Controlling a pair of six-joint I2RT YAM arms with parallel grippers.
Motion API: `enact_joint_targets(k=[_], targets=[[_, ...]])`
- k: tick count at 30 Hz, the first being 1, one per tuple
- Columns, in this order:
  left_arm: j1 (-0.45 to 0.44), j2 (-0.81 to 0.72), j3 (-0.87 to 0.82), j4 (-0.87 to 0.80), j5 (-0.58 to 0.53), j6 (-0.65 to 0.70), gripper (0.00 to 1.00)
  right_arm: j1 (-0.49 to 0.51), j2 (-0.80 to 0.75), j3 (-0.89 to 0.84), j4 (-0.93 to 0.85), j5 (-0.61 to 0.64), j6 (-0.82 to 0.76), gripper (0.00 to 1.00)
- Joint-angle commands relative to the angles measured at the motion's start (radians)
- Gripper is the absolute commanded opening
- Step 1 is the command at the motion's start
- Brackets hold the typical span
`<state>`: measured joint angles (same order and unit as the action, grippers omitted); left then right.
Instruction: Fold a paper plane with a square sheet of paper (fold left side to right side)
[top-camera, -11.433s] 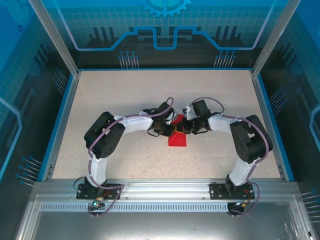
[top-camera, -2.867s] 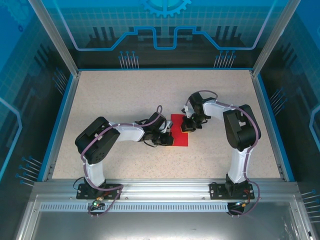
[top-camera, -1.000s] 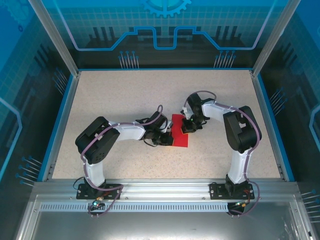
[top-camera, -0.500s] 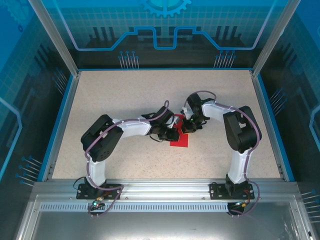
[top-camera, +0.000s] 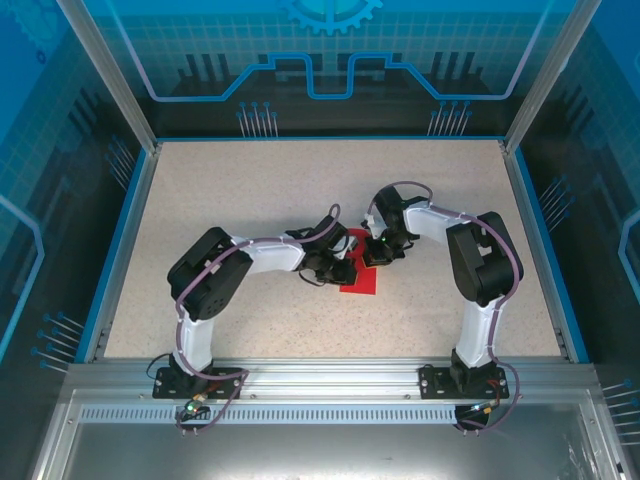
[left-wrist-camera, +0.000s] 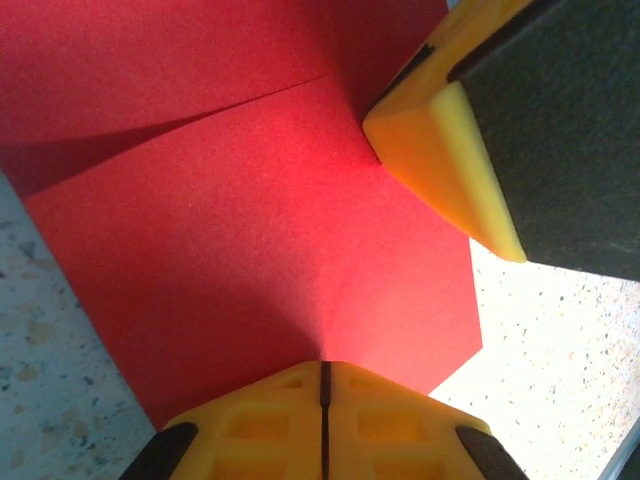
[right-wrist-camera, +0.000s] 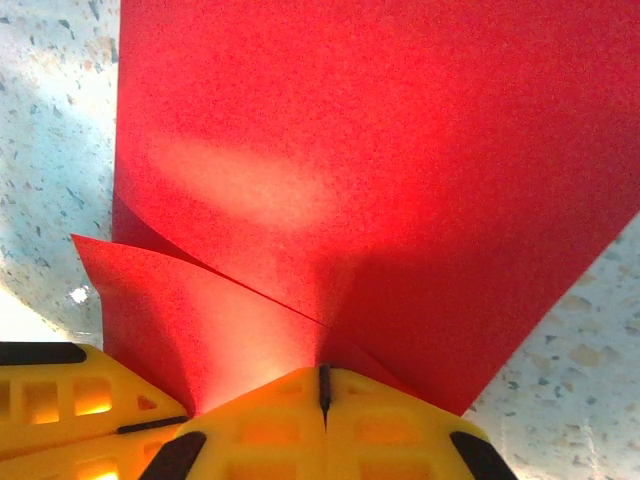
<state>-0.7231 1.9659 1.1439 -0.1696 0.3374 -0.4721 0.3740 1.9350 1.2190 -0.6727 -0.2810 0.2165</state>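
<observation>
we see the left gripper (top-camera: 346, 268) now just beside the right gripper (top-camera: 376, 255); a second ago it sat farther off. its jaws are pressed together on a raised flap of the paper (top-camera: 362, 284). the paper lies under the right gripper and just in front of it. the right gripper's jaws are also closed on the paper. we judge the left-to-right fold is under way, with the flap carried over but not yet creased flat.
</observation>
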Motion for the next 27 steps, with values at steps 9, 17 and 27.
enact_joint_targets(k=[9,17,27], targets=[[-0.005,-0.121,-0.214,0.023,0.0,-0.054,0.08,-0.005,0.023,-0.006,-0.038,0.046,-0.012,0.03],[0.008,-0.244,-0.296,0.056,0.002,-0.069,0.18,-0.027,-0.048,-0.006,0.05,-0.107,0.0,0.16],[0.092,-0.247,-0.192,0.107,0.067,-0.057,0.45,-0.105,-0.287,-0.144,0.145,-0.068,0.015,0.54]])
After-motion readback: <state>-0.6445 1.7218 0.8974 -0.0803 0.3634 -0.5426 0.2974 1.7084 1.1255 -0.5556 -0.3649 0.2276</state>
